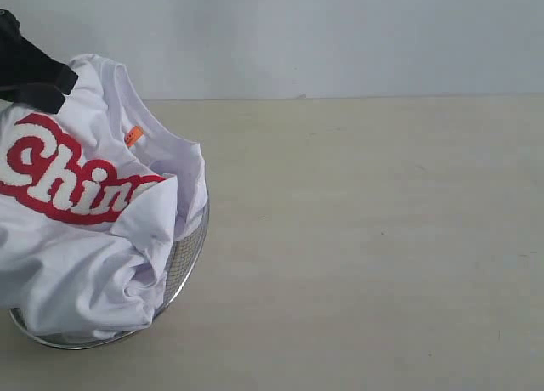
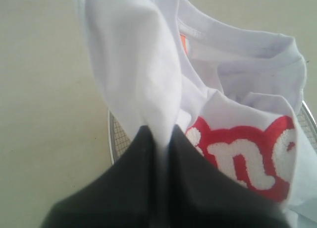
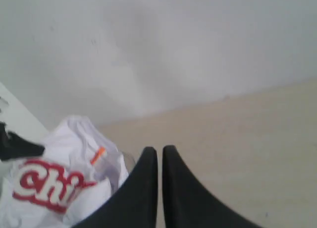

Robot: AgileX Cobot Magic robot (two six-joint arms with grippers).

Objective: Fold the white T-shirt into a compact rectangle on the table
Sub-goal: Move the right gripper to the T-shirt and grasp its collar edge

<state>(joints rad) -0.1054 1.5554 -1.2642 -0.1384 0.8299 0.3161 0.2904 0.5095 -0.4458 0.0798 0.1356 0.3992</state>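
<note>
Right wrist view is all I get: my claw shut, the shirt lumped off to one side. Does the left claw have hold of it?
Observer: Yes. The left wrist view shows the left claw shut on a pinch of the white T-shirt.
Operator: Is the shirt lying on the table?
Observer: No. In the exterior view it sits bunched in a round wire-mesh basket, draped over the rim.
Operator: Is it lifted clear?
Observer: No. Only the gripped edge stands raised at the claw; the bulk lies in the basket.
</note>
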